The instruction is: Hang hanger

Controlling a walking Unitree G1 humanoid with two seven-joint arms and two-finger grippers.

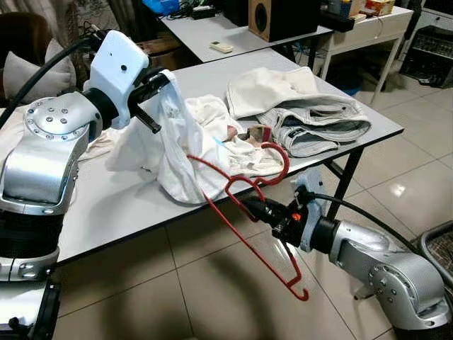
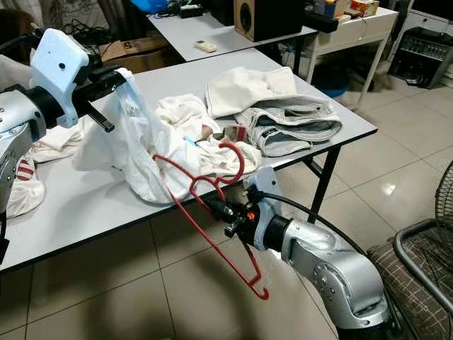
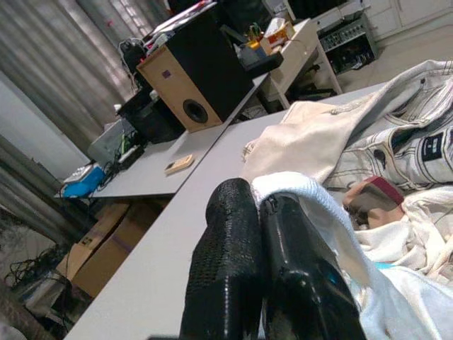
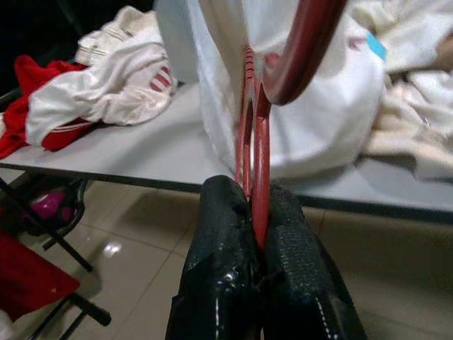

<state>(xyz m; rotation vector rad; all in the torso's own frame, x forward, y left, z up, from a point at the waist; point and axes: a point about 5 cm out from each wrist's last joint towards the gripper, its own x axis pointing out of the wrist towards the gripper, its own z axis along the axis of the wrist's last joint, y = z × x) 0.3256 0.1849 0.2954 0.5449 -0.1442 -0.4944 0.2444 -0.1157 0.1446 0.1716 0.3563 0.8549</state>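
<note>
A red wire hanger [image 1: 244,212] hangs off the table's front edge, one arm tucked into a white garment [image 1: 177,149]. My right gripper [image 1: 249,205] is shut on the hanger near its neck, below the hook [image 1: 277,161]; in the right wrist view the fingers [image 4: 219,283] clamp the red wire [image 4: 258,163]. My left gripper [image 1: 161,83] is shut on the white garment's upper edge, lifting it above the table [image 1: 120,212]. The left wrist view has the white cloth [image 3: 311,205] pinched between its fingers [image 3: 226,262].
Folded cream and grey clothes [image 1: 304,113] lie on the table's right part. A red-and-white garment [image 2: 28,177] lies at the left end. Behind stands another table with a speaker [image 1: 265,18] and a remote [image 1: 221,47]. A metal-framed chair and a fan are on the tiled floor at right.
</note>
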